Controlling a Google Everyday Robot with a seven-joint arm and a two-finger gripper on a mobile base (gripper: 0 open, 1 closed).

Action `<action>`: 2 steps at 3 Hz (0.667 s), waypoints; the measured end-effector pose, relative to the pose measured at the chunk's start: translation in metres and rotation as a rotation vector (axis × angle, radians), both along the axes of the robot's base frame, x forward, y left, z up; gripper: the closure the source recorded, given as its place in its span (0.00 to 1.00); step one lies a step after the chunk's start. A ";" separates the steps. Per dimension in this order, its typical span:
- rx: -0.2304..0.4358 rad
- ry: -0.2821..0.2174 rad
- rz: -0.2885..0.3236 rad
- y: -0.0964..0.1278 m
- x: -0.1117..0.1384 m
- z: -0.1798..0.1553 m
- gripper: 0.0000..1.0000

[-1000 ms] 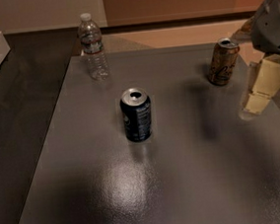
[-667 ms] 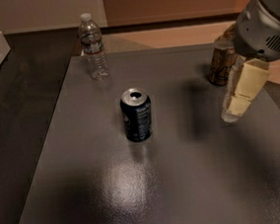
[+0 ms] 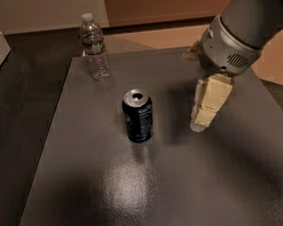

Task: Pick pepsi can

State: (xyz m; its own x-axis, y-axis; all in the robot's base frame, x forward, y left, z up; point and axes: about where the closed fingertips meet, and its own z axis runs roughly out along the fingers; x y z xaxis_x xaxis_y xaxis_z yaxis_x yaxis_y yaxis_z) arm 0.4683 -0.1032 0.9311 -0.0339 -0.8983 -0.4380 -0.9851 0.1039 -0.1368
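Fingers: cream-coloured, angled downward over the right half of the dark surface, tips low above it. They overlap from this angle, so I cannot tell whether they are spread or closed; nothing shows between them. Pepsi can: upright near the middle of the surface, left of the fingers and apart from them. Water bottle: upright at the far left edge.
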 end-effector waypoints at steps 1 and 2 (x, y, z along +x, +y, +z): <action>0.039 -0.003 0.045 0.032 0.007 -0.013 0.00; 0.079 -0.003 0.076 0.062 0.020 -0.024 0.00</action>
State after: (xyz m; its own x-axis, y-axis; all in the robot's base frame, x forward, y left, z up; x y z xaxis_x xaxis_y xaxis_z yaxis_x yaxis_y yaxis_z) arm 0.4878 -0.0410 0.9069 0.0343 -0.8607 -0.5080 -0.9902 0.0394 -0.1336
